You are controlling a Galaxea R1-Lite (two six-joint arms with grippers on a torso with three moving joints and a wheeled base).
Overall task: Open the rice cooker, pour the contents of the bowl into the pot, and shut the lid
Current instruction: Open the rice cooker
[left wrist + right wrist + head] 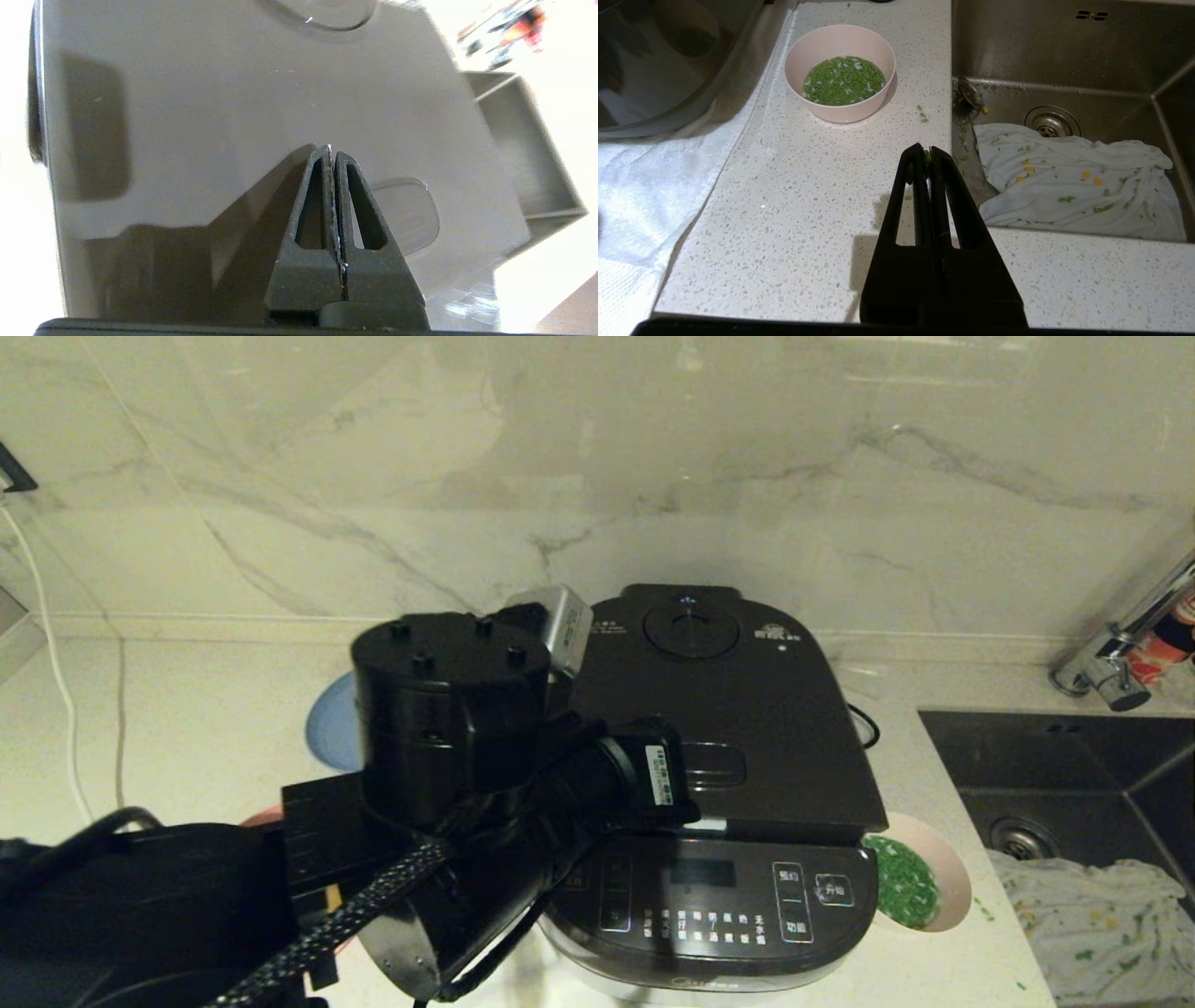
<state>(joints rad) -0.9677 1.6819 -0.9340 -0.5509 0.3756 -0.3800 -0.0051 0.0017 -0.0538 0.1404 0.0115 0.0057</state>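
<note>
Tool on my left arm point(332, 151) has its fingers pressed together with nothing between them, and it hovers low over the closed lid point(261, 112) of the rice cooker point(724, 784), its tips close to the dark grey surface; I cannot tell whether they touch it. From the head view my left arm reaches in across the cooker's left front corner and hides that part of it. The lid point(738, 709) lies flat and shut, with the round steam vent point(686, 627) toward the back wall and the release button point(714, 767) near its front edge, above the button panel point(719, 896). My right tool point(928, 156) is also pressed together and empty, held above the speckled bench point(808, 196) beside the sink point(1064, 60), well apart from the bowl point(840, 72). The bowl point(943, 873) stands upright on the bench just beside the cooker's right front corner, between the cooker and the sink, and it holds the contents point(844, 80), green bits mixed with white ones. A few green bits lie loose on the bench near it. A white cloth point(1073, 186) with green and yellow specks lies in the sink. A blue plate point(329, 733) shows behind my left arm.
</note>
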